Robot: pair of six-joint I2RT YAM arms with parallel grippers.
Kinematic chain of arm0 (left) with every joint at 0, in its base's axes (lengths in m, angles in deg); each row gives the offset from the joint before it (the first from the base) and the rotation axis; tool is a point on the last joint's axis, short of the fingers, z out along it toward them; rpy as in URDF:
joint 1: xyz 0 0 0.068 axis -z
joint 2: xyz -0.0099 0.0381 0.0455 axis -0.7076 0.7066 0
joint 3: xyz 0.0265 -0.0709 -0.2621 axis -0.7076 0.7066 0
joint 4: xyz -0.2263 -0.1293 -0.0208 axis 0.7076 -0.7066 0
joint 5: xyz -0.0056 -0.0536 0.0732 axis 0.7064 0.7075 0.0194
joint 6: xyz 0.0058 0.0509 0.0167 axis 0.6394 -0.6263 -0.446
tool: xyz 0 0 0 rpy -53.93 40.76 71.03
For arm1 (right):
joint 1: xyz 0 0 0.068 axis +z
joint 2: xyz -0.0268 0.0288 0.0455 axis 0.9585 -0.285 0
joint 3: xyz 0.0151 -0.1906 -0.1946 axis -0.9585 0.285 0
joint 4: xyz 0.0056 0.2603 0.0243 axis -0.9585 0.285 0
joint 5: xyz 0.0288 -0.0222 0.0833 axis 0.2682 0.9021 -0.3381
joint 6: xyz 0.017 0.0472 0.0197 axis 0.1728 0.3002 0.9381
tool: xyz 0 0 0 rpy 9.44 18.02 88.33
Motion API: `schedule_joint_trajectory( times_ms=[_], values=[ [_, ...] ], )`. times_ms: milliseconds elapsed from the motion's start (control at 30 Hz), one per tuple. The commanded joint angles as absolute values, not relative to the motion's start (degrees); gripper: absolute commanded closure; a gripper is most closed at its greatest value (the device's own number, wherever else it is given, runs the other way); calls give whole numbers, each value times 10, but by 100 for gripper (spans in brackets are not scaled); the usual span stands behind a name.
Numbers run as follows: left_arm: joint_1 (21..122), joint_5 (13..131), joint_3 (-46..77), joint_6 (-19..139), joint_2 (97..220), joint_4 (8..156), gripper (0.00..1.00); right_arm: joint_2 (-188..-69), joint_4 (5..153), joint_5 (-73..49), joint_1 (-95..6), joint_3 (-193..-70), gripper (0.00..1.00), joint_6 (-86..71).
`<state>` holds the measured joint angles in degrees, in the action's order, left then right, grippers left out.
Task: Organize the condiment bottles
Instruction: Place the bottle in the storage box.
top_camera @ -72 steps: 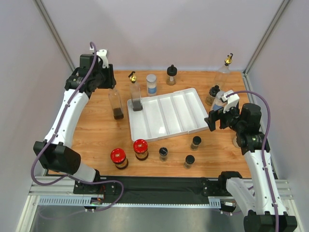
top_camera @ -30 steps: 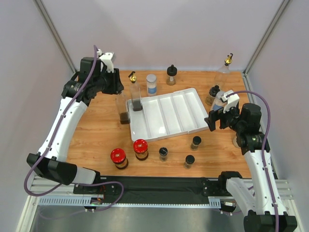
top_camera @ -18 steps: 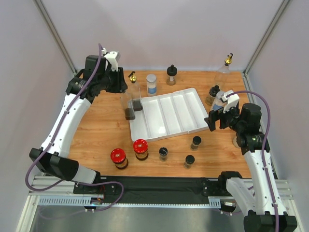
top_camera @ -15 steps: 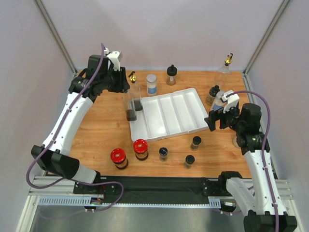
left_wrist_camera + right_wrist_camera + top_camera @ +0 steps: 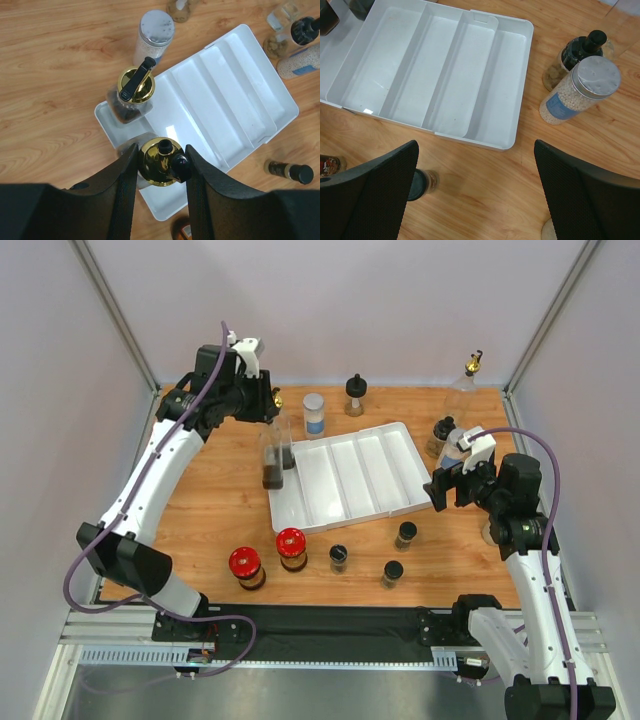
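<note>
Left gripper [image 5: 160,165], clamped on the gold-capped neck of a tall clear bottle [image 5: 155,156], which hangs over the end compartment of the white tray [image 5: 250,95], just beside a second gold-spouted bottle [image 5: 136,86] standing there. The bottle looks rigid, smooth and tall enough to tip easily (dark contents sit low). The tray rim and neighbouring bottle crowd it; the other compartments lie open. Right gripper [image 5: 475,165] is spread wide, holding nothing.

left gripper [image 5: 160,159] has hauled its gold-spouted bottle [image 5: 271,462] rightward, off the table [image 5: 210,505] left of the white tray [image 5: 375,480]. it's now at the tray's leftmost slot, just in front of the second gold-spouted bottle [image 5: 135,87].
</note>
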<state>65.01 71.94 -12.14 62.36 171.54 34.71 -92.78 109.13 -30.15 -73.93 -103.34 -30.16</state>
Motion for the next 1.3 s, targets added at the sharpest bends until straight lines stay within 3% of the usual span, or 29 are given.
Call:
schedule_joint_trajectory(
  times_ms=[0,1267],
  values=[
    [659,724,-163,642,1712,385,100,-923,1080,-296,-737,-1030,0,-309],
    [660,731,-70,645,1740,470,100,-926,1082,-293,-737,-1030,0,-312]
  ],
)
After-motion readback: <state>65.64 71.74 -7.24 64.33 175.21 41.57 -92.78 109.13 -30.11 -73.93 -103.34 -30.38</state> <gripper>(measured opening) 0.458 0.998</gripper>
